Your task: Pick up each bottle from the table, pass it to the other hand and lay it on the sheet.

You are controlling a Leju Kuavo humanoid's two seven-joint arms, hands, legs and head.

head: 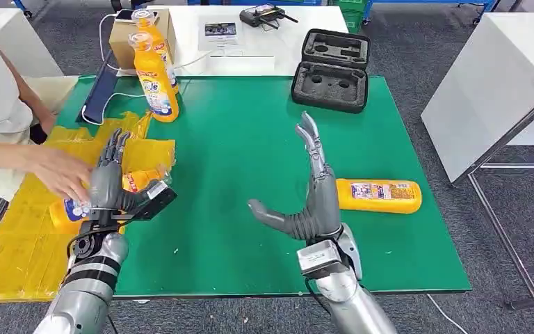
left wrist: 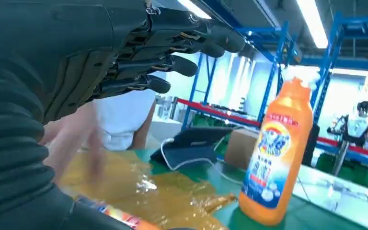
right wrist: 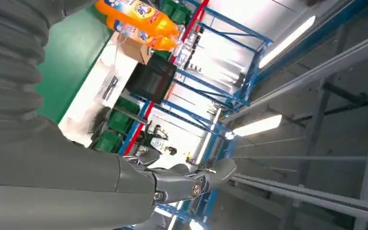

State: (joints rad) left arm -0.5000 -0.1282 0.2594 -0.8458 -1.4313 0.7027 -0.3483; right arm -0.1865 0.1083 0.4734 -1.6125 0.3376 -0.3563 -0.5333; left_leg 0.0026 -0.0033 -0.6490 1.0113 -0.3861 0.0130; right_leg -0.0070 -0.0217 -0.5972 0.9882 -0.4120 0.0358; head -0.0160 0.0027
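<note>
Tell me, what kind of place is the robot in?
Probably a warehouse-style robot workshop. Tall blue racking and strip ceiling lights stand behind a green work table, and another robot stands in the background.

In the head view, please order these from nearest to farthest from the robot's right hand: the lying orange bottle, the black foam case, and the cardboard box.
From the right hand:
1. Lying orange bottle, just to its right on the green mat.
2. Black foam case, open, at the mat's far edge.
3. Cardboard box, far left corner, behind the standing bottles.

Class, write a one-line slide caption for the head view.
Left hand over a bottle on the yellow sheet; right hand open.
</note>
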